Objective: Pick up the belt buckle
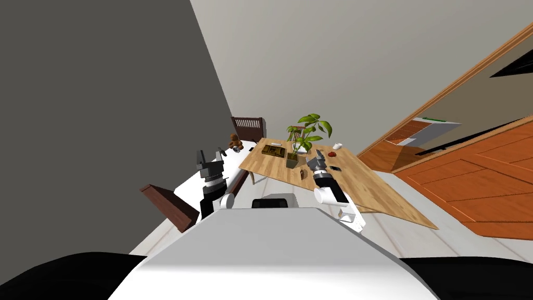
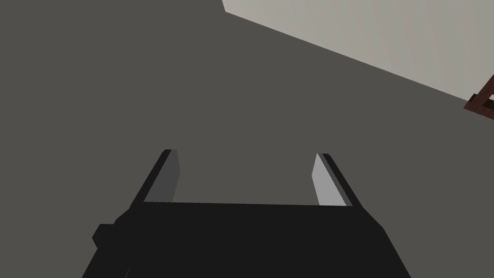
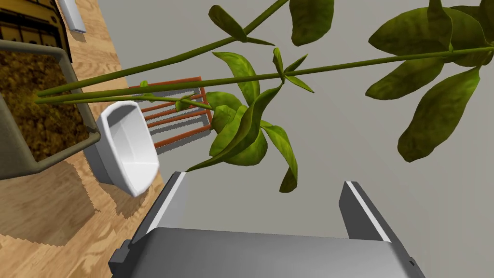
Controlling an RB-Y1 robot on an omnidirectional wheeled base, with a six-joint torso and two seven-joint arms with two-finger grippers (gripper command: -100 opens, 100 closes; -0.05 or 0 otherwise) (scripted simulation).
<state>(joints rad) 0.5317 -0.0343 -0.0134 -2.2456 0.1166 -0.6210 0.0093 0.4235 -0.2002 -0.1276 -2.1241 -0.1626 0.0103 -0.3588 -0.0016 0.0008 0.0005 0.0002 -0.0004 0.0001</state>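
A flat dark-gold rectangular piece, likely the belt buckle, lies on the wooden table, left of the potted plant. Its gold and black corner shows in the right wrist view beyond the plant's pot. My right gripper hovers over the table just right of the pot, open and empty, pointing through the plant's leaves at the wall. My left gripper is raised over the white bed to the left, open and empty.
A white bowl stands beside the pot. A small brown object, a red one, a white one and a black one lie on the table. A teddy bear sits on the bed. A slatted chair stands behind the table.
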